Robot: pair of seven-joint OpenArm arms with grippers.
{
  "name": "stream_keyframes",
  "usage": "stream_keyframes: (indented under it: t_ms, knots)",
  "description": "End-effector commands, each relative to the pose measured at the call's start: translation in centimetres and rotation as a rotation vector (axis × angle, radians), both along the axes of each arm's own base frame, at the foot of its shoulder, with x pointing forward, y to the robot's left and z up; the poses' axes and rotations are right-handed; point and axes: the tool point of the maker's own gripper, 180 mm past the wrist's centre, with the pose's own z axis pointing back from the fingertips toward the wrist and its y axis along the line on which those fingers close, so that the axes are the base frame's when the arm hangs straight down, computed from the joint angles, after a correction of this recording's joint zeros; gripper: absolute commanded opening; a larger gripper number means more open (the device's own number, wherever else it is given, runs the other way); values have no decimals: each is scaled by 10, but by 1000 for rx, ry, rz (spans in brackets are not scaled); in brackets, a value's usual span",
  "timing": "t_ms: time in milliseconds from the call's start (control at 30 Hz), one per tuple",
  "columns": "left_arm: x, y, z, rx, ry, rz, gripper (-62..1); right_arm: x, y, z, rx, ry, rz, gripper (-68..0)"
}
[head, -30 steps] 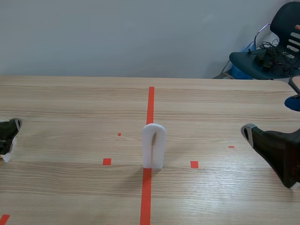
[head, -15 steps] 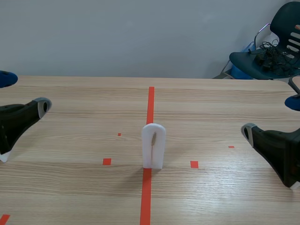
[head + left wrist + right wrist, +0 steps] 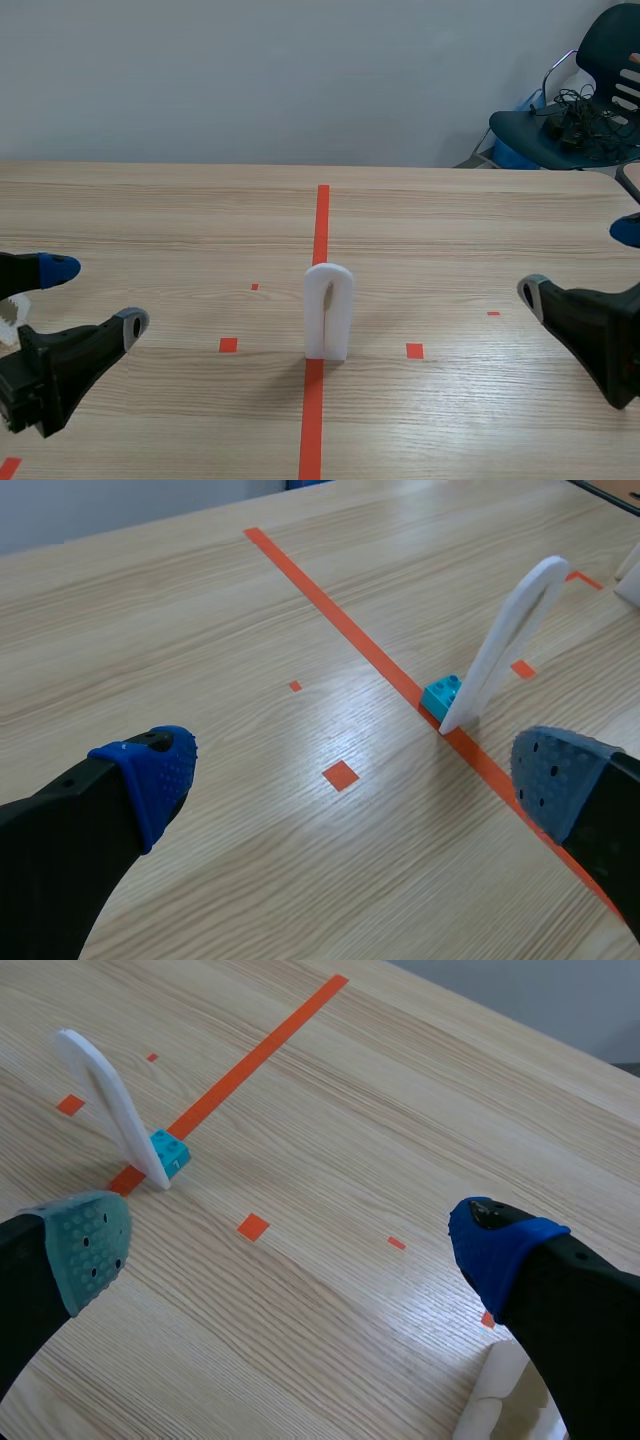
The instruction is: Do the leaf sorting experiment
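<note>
White arch, upright, teal brick at base

white arch: 1 | turquoise brick: 1 | dark chair: 1 | wooden table: 1

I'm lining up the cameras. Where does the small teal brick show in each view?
Scene view: not visible, likely hidden behind the white arch.
Left wrist view: teal brick at the arch's foot.
Right wrist view: teal brick against the arch's foot.
Shared landmark: the long orange-red tape line.
</note>
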Motion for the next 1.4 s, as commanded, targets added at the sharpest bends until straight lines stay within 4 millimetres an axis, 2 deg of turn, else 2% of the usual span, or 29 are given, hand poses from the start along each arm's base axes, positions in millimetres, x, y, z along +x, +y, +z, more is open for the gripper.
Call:
stream_keyframes:
  t_ms: [0, 133, 267, 500, 633, 767, 867, 900, 967, 1100, 1167, 1233, 1367]
  knots:
    - [5, -1, 11, -11, -43, -5, 14, 5, 0, 3, 21, -20, -2, 4]
    - [6, -1, 14, -21, -57, -3, 14, 7, 13, -15, 66, 22, 46, 4]
    - [6, -1, 14, -19, -57, -3, 14, 14, 32, -46, 69, 61, 108, 4]
    - [6, -1, 14, -19, -57, -3, 14, 28, 90, -86, 62, 35, 266, 4]
    - [6, -1, 14, -19, -57, -3, 14, 34, 127, -100, 112, 30, 327, 4]
    - [6, -1, 14, -19, -57, -3, 14, 43, 149, -114, 95, 30, 328, 4]
    - [6, -1, 14, -20, -57, -3, 14, 41, 162, -122, 92, 45, 350, 4]
    - [6, -1, 14, -20, -57, -3, 14, 40, 165, -123, 90, 46, 351, -15]
    - [6, 0, 14, -19, -58, 0, 14, 41, 167, -124, 83, 40, 342, -108]
    - [8, 3, 14, -11, -61, 22, 14, 40, 169, -124, 84, 40, 343, -368]
    - [9, 3, 14, -11, -62, 22, 14, 40, 169, -124, 84, 40, 343, -469]
    - [9, 3, 14, -11, -62, 22, 14, 40, 169, -124, 84, 39, 343, -535]
    - [9, 3, 14, -12, -62, 22, 14, 41, 168, -124, 84, 39, 342, -621]
